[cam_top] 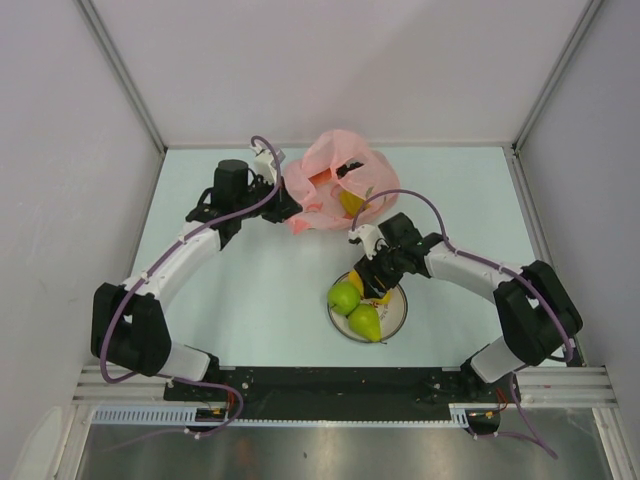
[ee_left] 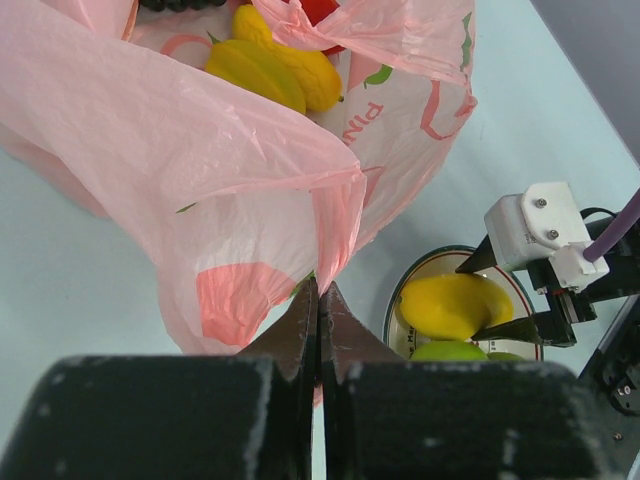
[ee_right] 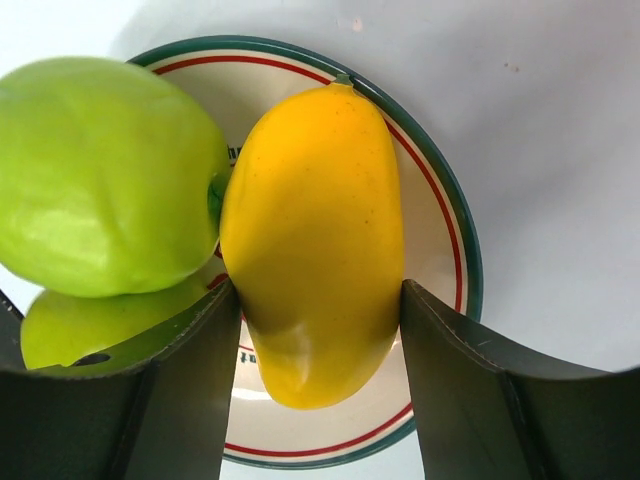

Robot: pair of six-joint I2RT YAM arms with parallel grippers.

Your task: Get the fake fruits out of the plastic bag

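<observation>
The pink plastic bag (cam_top: 330,175) lies at the back of the table, its mouth open. My left gripper (cam_top: 288,207) is shut on a fold of the bag's edge (ee_left: 335,215). Inside the bag I see yellow mangoes (ee_left: 275,70), a red watermelon slice (ee_left: 318,12) and dark grapes (ee_left: 180,4). My right gripper (ee_right: 318,300) is shut on a yellow mango (ee_right: 315,230) just over the plate (ee_right: 455,230). A green apple (cam_top: 344,296) and a green pear (cam_top: 365,322) lie on the plate. The banana is not visible.
The round white plate (cam_top: 400,312) with red and green rim sits near the front middle, between the arms. The right arm (ee_left: 535,230) shows beside the bag in the left wrist view. Grey walls enclose the table on three sides.
</observation>
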